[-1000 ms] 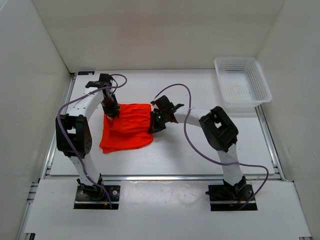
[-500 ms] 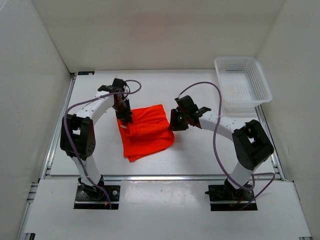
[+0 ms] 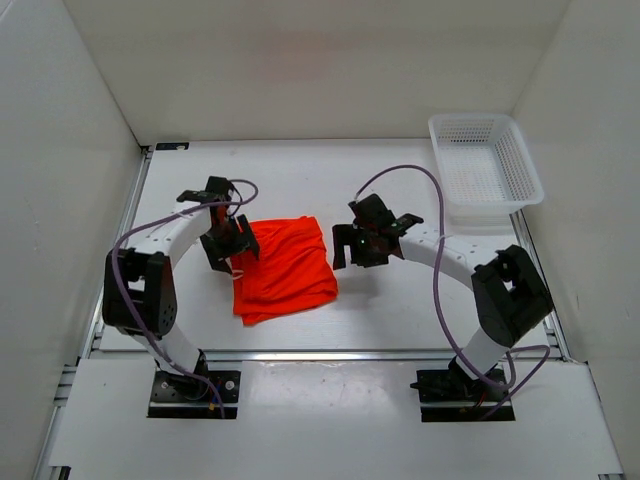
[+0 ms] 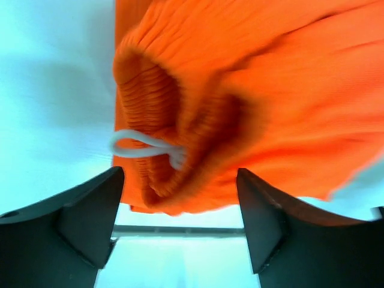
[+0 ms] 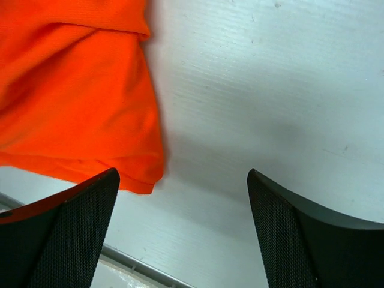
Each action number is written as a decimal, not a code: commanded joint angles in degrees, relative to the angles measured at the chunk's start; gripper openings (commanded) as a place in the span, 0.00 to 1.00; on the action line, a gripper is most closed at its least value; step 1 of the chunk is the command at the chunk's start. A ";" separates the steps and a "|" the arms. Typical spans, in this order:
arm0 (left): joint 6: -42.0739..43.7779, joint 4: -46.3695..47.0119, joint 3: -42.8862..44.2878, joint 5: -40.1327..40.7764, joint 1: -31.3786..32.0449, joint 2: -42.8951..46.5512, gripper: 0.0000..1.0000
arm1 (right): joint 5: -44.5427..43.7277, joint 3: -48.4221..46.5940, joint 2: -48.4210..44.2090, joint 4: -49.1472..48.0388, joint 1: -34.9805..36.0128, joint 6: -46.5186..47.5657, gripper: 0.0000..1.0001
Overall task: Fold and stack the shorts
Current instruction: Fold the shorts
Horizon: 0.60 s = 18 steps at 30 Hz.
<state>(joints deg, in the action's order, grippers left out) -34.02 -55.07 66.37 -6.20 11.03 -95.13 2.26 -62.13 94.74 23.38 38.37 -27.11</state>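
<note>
Left pincer (image 4: 179, 180) hangs spread and empty just over the bunched waistband of the shorts (image 3: 285, 268), with the drawstring (image 4: 144, 144) right under it. My right pincer (image 5: 183, 177) is spread and empty too, the cloth's edge just to its left. I judge one fold laid on the worktop (image 3: 400, 300); next I need clean pinches on both edges to fold again.

A lab test cell: plain white walls (image 3: 85, 90) enclose a rail-edged table (image 3: 400, 315).
</note>
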 commanded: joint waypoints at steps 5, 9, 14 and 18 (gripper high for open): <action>-0.52 -2.50 9.39 4.44 1.19 10.41 0.47 | 0.54 -7.39 -5.44 2.90 1.00 2.59 0.64; -0.52 0.04 9.39 4.44 1.72 7.17 0.21 | 3.18 -10.99 -0.71 2.90 3.19 2.59 0.17; 0.53 3.12 9.39 6.63 1.72 -3.99 0.11 | 6.35 -14.06 7.99 1.67 5.48 2.59 0.07; 1.15 3.65 11.14 8.47 1.11 -10.41 0.11 | 7.41 -14.69 13.09 1.15 6.63 2.06 0.03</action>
<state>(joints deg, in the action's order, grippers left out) -33.67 -52.29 75.83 -0.47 12.64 -104.68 7.55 -74.96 105.82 24.69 44.29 -25.08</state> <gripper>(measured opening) 0.117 0.040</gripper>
